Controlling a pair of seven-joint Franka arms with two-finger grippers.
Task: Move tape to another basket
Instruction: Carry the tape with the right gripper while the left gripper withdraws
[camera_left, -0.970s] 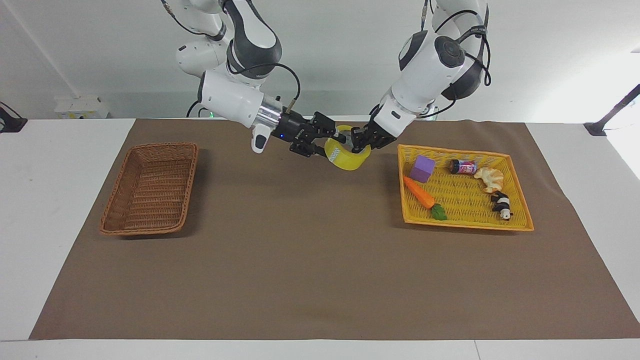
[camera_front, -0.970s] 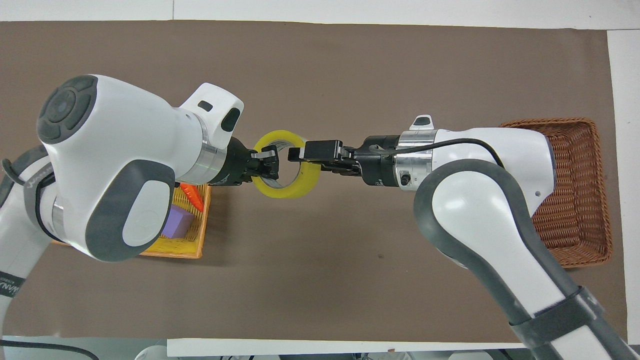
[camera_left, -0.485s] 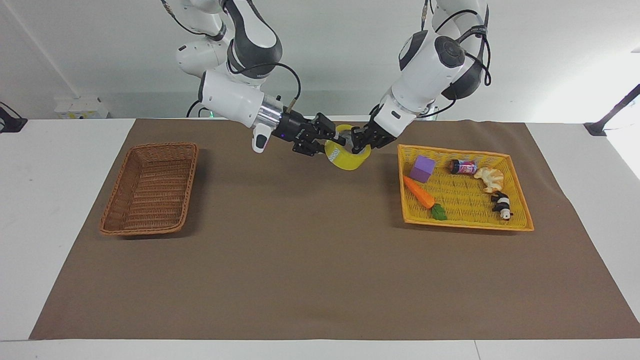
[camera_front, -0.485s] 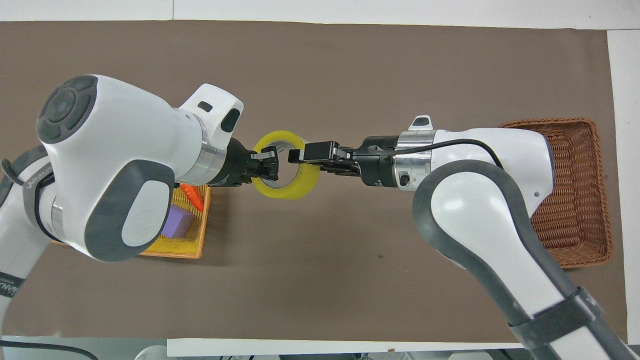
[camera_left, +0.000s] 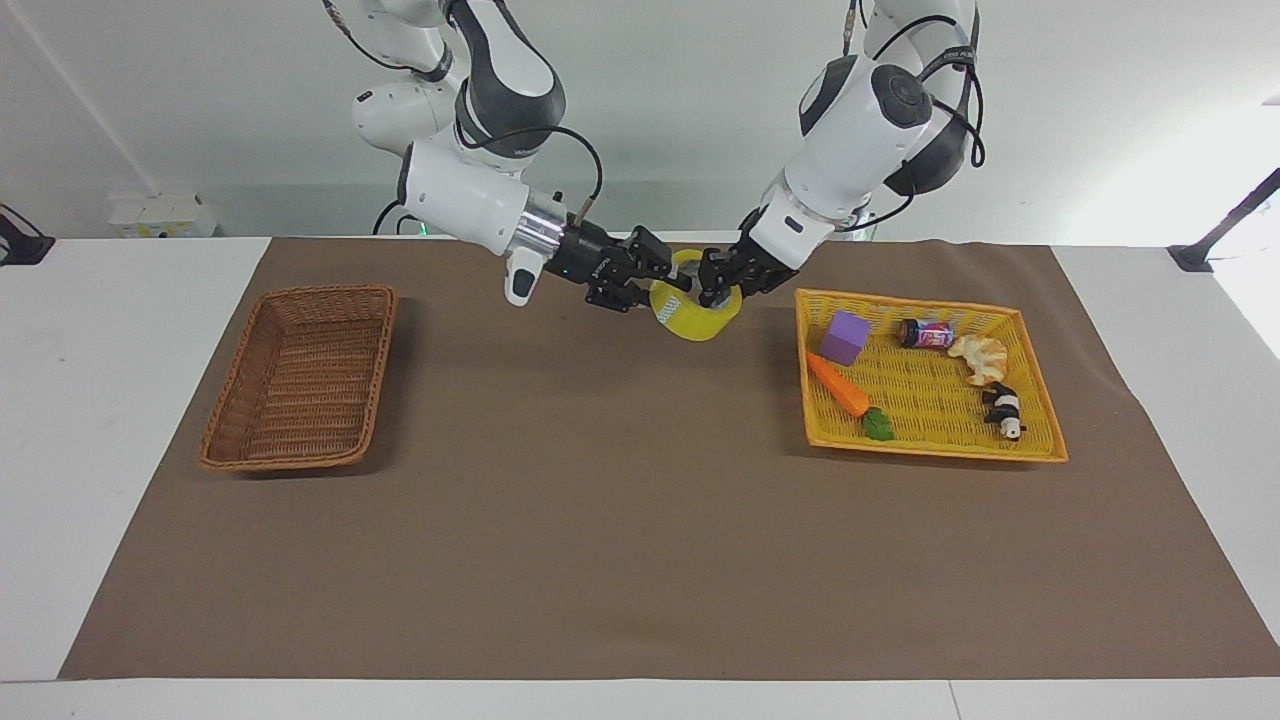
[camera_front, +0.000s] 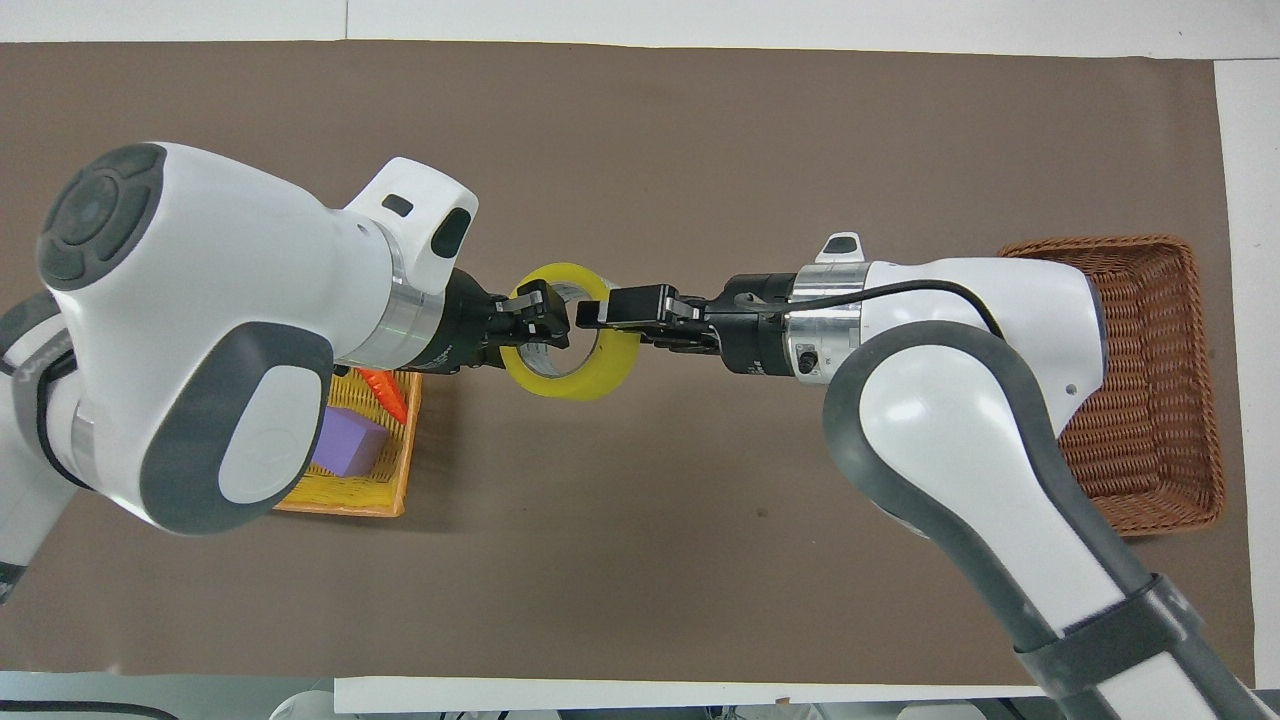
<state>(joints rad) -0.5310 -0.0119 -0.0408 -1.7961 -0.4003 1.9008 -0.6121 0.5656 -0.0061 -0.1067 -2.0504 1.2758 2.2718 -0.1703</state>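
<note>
Both claws meet at the tape, raised over the brown mat on the white counter; right claw clamps its rim; left claw looks parted; white wall.

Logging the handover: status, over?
Right gripper shut on tape, mid-air over mat. Left gripper open at tape's rim. Brown basket empty, path clear.
</note>
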